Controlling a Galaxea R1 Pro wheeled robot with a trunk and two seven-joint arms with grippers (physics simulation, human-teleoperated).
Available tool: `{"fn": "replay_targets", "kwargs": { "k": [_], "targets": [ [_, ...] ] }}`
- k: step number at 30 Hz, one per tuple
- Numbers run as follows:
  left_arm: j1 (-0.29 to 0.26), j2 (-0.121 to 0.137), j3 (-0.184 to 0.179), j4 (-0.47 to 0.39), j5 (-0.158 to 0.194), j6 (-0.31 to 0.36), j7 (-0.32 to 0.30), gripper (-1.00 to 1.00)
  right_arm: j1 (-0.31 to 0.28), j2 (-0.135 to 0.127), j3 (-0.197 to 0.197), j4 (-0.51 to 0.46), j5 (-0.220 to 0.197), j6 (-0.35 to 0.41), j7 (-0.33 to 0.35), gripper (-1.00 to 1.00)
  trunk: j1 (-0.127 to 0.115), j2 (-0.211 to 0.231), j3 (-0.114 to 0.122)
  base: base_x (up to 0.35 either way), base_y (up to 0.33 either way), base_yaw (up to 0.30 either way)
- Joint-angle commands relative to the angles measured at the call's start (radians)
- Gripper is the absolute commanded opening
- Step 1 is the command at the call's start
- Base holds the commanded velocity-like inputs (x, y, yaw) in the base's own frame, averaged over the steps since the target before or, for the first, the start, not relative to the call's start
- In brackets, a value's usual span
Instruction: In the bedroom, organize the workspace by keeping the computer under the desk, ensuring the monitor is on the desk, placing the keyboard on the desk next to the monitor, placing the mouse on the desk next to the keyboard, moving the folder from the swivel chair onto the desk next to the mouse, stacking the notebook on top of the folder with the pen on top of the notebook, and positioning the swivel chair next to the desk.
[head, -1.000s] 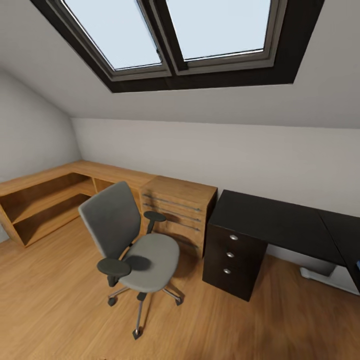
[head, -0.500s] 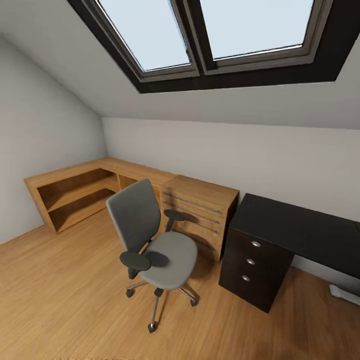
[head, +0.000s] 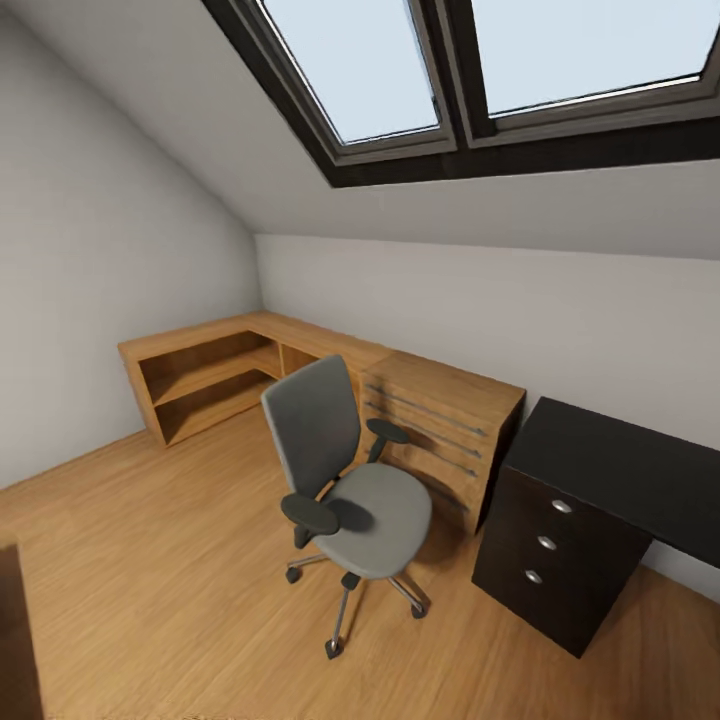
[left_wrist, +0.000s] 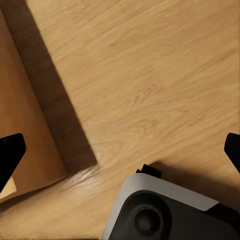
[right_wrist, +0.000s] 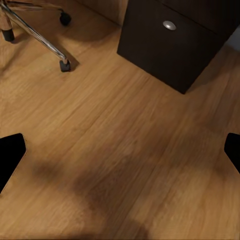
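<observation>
The head view looks across an attic bedroom with a sloped ceiling and a pair of skylights over a light wood floor. The swivel chair stands near the middle of the room – grey seat bare, tall back turned toward the left wall, black armrests out to either side, chrome star base on its casters. Just behind it, against the far wall, sits a light-wood chest with long bar handles, and a low wooden shelf unit runs on from it into the corner. The desk is at the right, its black top bare as far as it can be seen (the rest runs out past the edge of the view). Its three-drawer pedestal with round silver knobs stands just beside the chest and near the chair, apart from both.

The right wrist view looks down on the floor, with the pedestal's lower drawer and one knob and part of the chair's chrome base with three casters. The right gripper has its dark fingertips spread wide apart, nothing between them.

The left wrist view shows floor, the edge of a pale wooden piece and a grey-and-black part of the robot's base. The left gripper is likewise spread wide – empty.
</observation>
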Motion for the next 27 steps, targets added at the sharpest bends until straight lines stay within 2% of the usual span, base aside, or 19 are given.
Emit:
{"fn": "replay_targets", "kwargs": {
  "k": [1,11,27],
  "targets": [
    [-0.001,0.000,-0.008,0.000,-0.001,-0.001,0.010,1.00,-0.001,0.001,0.009,0.002,-0.004,-0.006,-0.005,1.00,0.000,-0.001,-0.001,0.000,0.000,0.284],
    [-0.001,0.000,-0.008,0.000,-0.004,0.000,0.009,1.00,0.019,0.000,0.009,0.002,-0.004,-0.068,-0.007,1.00,0.000,-0.001,-0.003,0.000,0.000,0.283],
    [-0.001,0.000,-0.010,0.000,-0.005,0.001,0.008,1.00,0.025,0.000,0.009,0.002,-0.004,-0.039,-0.004,1.00,0.000,-0.001,-0.010,0.000,0.000,0.258]
  ]
}}
